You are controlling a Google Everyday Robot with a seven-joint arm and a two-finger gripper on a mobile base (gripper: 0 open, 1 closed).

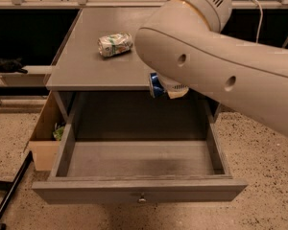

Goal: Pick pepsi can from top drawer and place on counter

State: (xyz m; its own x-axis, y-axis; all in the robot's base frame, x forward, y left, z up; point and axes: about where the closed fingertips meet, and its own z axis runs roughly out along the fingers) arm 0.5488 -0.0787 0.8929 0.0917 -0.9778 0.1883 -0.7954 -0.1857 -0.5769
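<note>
The pepsi can hangs in the air at the counter's front edge, above the back of the top drawer. Only its blue side and silver end show past my big white arm. My gripper sits just right of the can, mostly hidden under the arm, and is shut on it. The top drawer is pulled fully open, its inside bare, with a small metal knob on its front panel. The grey counter lies above and behind it.
A crushed silver-and-green can lies on the counter's left half. A tan cardboard box stands on the speckled floor beside the cabinet's left side. A black pole slants across the lower left corner.
</note>
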